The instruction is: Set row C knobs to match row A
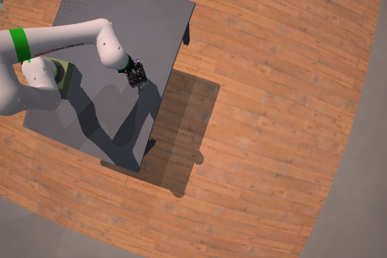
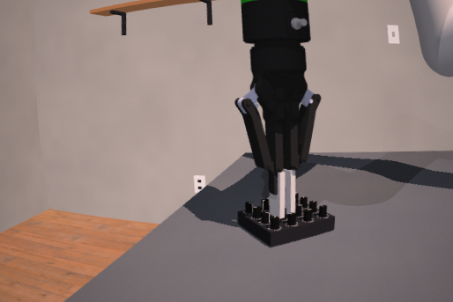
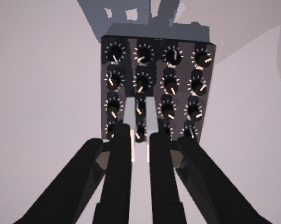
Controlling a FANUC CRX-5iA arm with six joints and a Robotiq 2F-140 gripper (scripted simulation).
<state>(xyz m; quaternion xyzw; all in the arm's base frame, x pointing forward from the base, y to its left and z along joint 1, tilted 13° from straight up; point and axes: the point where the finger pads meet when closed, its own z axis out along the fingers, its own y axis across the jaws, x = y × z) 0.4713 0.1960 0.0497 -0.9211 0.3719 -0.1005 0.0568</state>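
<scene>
The black knob box [image 2: 301,233] [image 3: 159,66] [image 1: 137,77] stands flat on the grey table. My gripper [image 2: 283,215] [image 3: 140,110] points down, its narrow fingers on either side of knob C2 [image 3: 140,108], third row from the top, second column in the wrist view; it looks shut on that knob. The C2 line points down, slightly right. Knob A2 [image 3: 143,53] points down-left, A1 [image 3: 114,53] down-right, A3 [image 3: 174,56] up, A4 [image 3: 203,59] right. C1 [image 3: 112,107] and C3 [image 3: 167,110] point down-right, C4 [image 3: 193,111] right. Printed names are unreadable; row D is partly hidden by the fingers.
Neighbouring knobs stand close around the fingers. The grey table [image 1: 150,13] [image 2: 185,261] has an edge near the box in the top view. The arm's green base block [image 1: 68,77] is on the table's left. A wooden shelf [image 2: 163,3] hangs on the wall behind.
</scene>
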